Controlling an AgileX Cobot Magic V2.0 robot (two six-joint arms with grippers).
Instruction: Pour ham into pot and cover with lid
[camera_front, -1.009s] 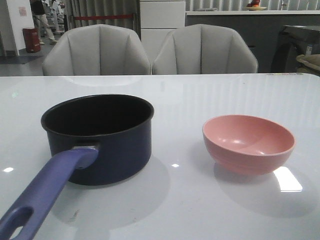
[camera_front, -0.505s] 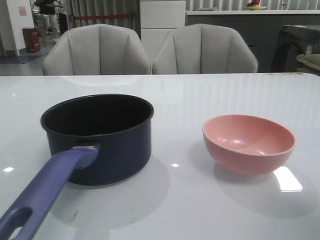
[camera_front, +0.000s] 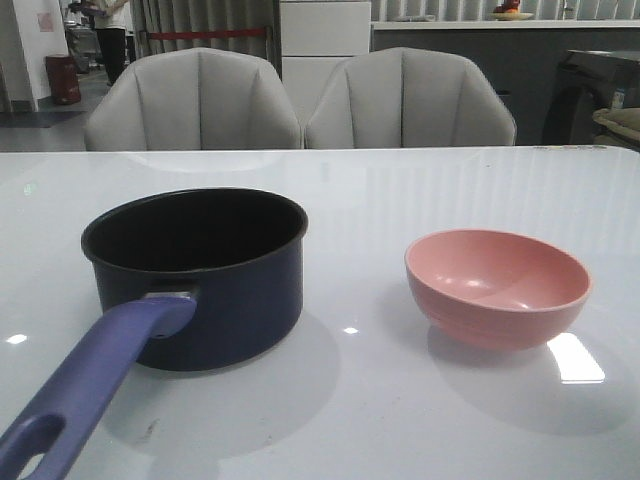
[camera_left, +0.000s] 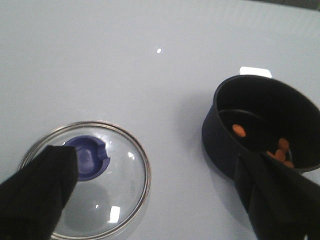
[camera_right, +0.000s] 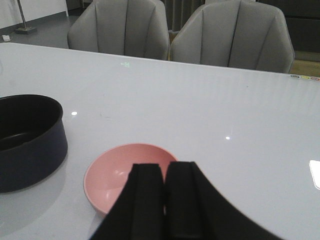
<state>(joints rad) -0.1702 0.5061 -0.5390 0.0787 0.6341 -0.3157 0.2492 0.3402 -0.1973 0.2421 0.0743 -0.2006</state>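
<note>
Although the front view shows no arm and no lid, and cuts off the end of the pot (camera_front: 195, 275) handle, the wrist views fill this in. Several ham (camera_left: 277, 150) slices lie inside the pot. The lid (camera_left: 85, 192) lies flat on the desk (camera_front: 400, 200) beside the pot, knob up. The left hand (camera_left: 165, 200) hangs above with fingers wide apart, holding nothing. The right hand (camera_right: 165, 205) is pressed together, empty, over the pink bowl (camera_right: 127, 175). The handle points toward the robot, slightly left.

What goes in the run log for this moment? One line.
ham: in pot | lid: on table, off pot | left hand: open | right hand: shut, empty
</note>
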